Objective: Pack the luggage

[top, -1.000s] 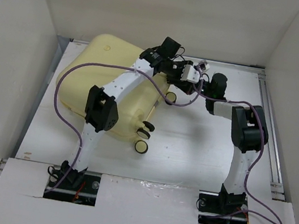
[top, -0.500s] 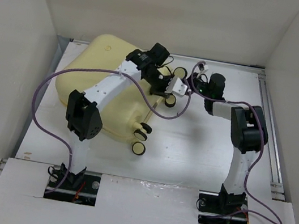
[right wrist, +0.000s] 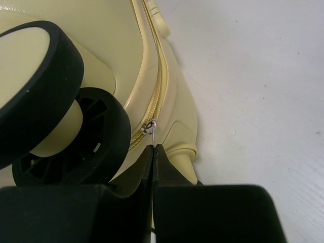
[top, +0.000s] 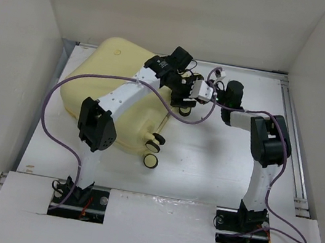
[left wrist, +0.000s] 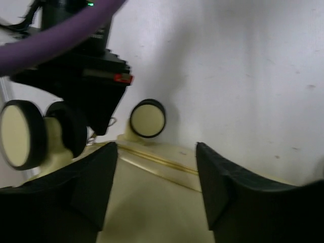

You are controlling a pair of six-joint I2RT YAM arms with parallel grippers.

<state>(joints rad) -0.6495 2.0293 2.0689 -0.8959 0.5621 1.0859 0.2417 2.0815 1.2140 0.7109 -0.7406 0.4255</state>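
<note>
Evidently the luggage [top: 108,90] lay closed on its side at the far left of the table [top: 218,162], wheels turned toward the middle. My right gripper [right wrist: 153,151] had its fingers pressed together on the thin zipper pull [right wrist: 150,127], just beside a wheel [right wrist: 45,76]. The left gripper [left wrist: 154,152] hovered over the shell's seam with its fingers apart, holding nothing. I judged the step to be running the zipper along its track [right wrist: 156,76]. To do it well, I would draw the pull in line with the seam, low and steady, without twisting. Meanwhile the left fingers would press the shell down so it could not slide.
</note>
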